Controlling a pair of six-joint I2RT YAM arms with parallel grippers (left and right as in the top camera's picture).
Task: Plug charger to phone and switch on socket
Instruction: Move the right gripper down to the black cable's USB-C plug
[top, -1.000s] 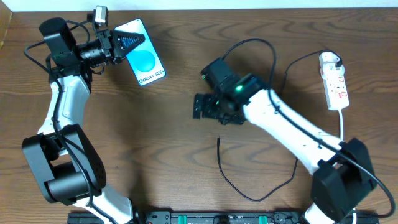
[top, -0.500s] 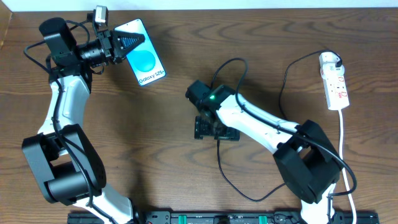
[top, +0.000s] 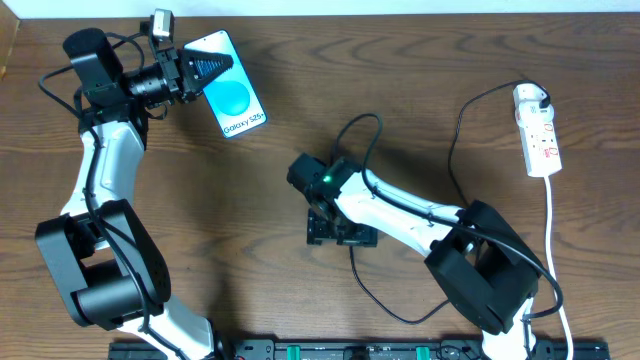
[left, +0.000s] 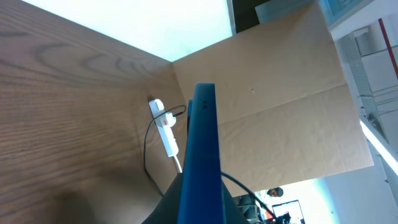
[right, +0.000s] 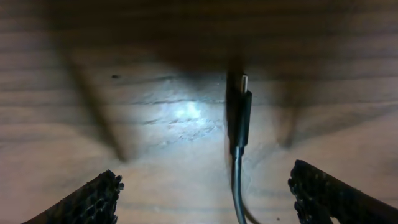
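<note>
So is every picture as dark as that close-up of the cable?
No. Right wrist view: dim and shadowed, with one glare patch on the table beside the charger; left wrist view: the phone looms close and soft, the top washed out white; overhead view: evenly lit and sharp.

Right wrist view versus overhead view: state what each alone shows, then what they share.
Only the right wrist view: the metal plug tip of the charger, lying flat on the wood between the open right pincer's fingers, untouched, beside a bright patch of light. Only the overhead view: the phone gripped by the left pincer, the socket at the far right, and both arms. Both: the charger's black cable, the right pincer and the wooden table.
</note>
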